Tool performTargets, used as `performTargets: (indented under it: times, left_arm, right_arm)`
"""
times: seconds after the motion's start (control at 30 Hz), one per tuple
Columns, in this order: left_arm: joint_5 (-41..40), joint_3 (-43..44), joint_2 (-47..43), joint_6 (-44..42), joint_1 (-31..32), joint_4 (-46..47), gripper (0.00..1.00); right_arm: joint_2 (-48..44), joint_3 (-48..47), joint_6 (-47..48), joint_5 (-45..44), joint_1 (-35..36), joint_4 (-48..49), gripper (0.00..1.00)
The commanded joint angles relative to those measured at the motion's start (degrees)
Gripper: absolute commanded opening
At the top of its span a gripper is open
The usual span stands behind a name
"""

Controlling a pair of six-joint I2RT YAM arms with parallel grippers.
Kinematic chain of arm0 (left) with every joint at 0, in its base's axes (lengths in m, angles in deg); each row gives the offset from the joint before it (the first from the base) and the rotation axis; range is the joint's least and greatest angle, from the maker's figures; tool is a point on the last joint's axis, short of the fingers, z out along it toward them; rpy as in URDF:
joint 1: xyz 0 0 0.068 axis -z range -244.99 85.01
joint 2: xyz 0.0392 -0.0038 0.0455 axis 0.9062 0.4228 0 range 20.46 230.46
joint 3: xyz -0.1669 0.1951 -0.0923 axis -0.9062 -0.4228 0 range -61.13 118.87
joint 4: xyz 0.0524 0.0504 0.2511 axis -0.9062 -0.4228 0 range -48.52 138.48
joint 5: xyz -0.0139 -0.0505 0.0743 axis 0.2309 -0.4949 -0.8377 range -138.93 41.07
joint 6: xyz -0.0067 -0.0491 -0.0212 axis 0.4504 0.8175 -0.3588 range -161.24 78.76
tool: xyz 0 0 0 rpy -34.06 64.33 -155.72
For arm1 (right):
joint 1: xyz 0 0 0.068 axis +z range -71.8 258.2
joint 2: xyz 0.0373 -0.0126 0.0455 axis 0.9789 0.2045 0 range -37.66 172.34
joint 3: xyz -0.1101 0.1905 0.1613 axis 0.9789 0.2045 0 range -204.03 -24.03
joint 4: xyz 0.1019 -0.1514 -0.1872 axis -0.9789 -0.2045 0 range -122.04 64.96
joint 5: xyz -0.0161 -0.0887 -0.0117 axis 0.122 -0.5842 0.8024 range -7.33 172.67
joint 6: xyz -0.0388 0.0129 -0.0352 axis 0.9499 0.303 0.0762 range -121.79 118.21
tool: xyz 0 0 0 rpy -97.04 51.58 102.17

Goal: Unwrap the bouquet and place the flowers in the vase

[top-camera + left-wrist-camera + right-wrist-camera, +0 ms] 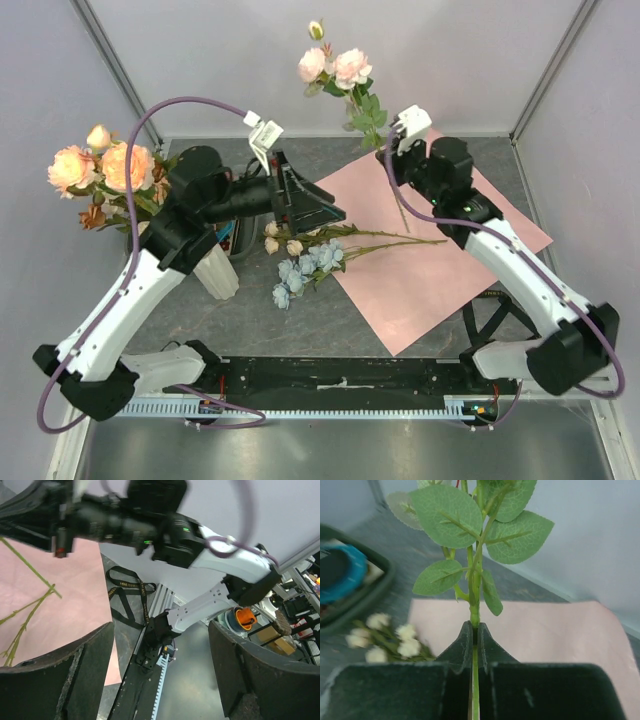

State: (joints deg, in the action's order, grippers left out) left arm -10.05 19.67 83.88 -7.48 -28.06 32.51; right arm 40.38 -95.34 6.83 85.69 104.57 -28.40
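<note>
A: White ribbed vase (218,272), left of the left gripper (312,200), holds peach roses (100,165) upright.
B: And that gripper?
A: Fingers spread, empty, above light blue and cream roses (308,262) lying flat, likely to take the right gripper's roses next.
B: The right gripper (472,630)?
A: Clamped on the green stem of the pink roses (335,68), blooms held clear of the pink paper sheet (440,270), seemingly bound for the vase.

Peach roses (100,165) stand by the white vase (218,275), pink roses (335,68) aloft, blue flowers (310,262) lying beside the pink paper (440,270).
</note>
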Motion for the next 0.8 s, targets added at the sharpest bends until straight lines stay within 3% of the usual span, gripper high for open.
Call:
performTargets:
  times: [0.0,0.2,0.6,0.7,0.77]
  left_arm:
    - [-5.63,6.20,4.51,-0.53,2.27,2.09,0.84]
    - [-15.22,13.15,10.40,-5.19,2.27,-2.14,0.86]
    - [-15.94,20.72,13.57,-5.46,2.27,-1.88,0.76]
    - [-15.76,21.33,13.58,-5.63,2.27,-1.96,0.68]
    - [-16.37,21.25,13.31,-6.16,2.27,-2.14,0.58]
  right_arm:
    - [-8.60,2.22,-17.39,11.64,0.43,11.42,0.00]
    - [-14.23,3.55,-24.09,19.55,3.25,19.70,0.00]
    - [-17.22,3.63,-23.30,25.09,8.43,19.00,0.00]
    - [-17.48,3.63,-22.25,25.89,10.10,18.91,0.00]
    - [-17.57,3.37,-21.55,26.06,10.72,18.39,0.00]
